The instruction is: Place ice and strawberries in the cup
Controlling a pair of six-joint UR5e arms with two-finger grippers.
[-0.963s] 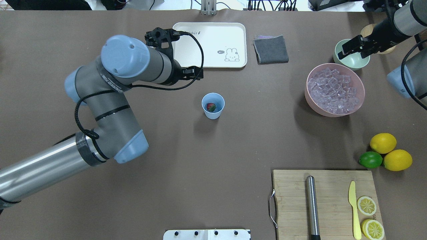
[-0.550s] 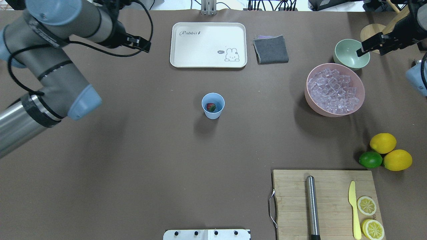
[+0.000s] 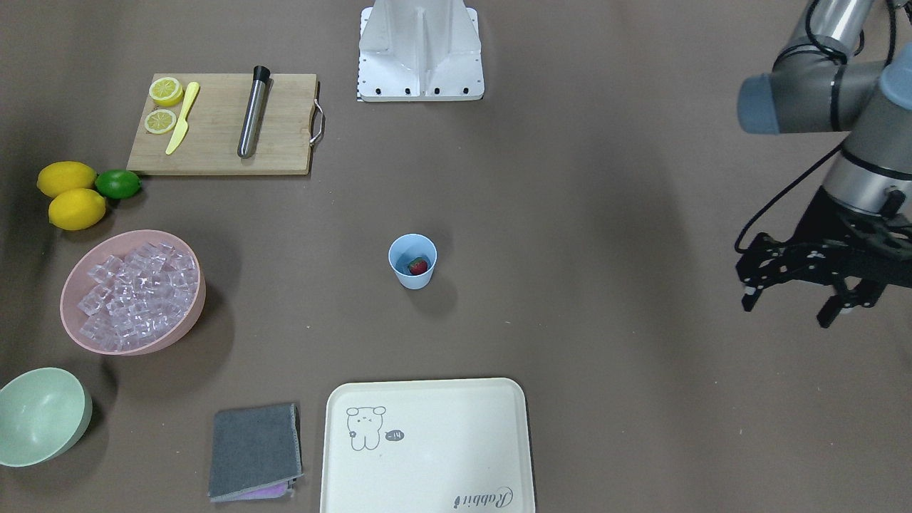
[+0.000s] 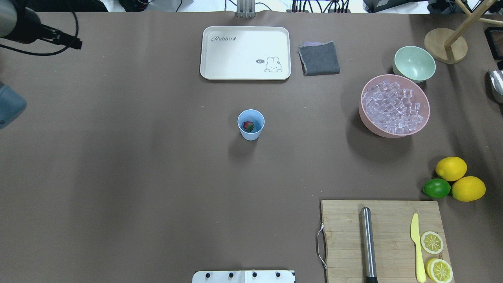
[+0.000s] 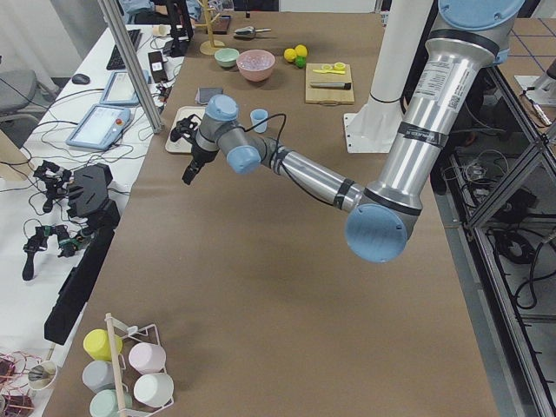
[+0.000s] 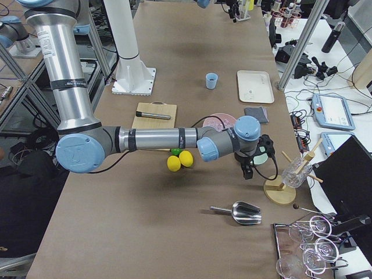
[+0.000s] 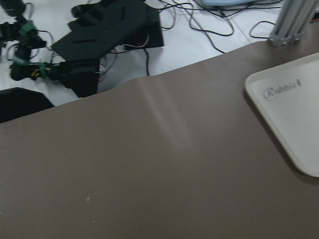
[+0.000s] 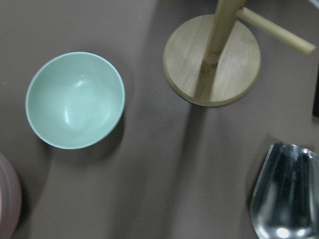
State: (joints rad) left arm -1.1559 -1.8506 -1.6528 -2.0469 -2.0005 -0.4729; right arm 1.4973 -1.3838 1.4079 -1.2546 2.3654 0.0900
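Tray [image 4: 235, 59] said "Rabbit", bunny drawn on it. Strawberry [image 4: 248, 126] sat inside the cup [image 4: 251, 135] mid-table; ice [image 4: 395, 108] filled the pink bowl [image 4: 372, 127] far right. Left gripper [image 3: 786, 312] hung spread, empty; right gripper [image 6: 247, 171], couldn't tell.

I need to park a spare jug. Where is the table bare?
Bare: the stretch left of the cup, below the tray in the overhead view; also between cup and pink bowl. Crowded: the right edge, with green bowl, lemons and cutting board.
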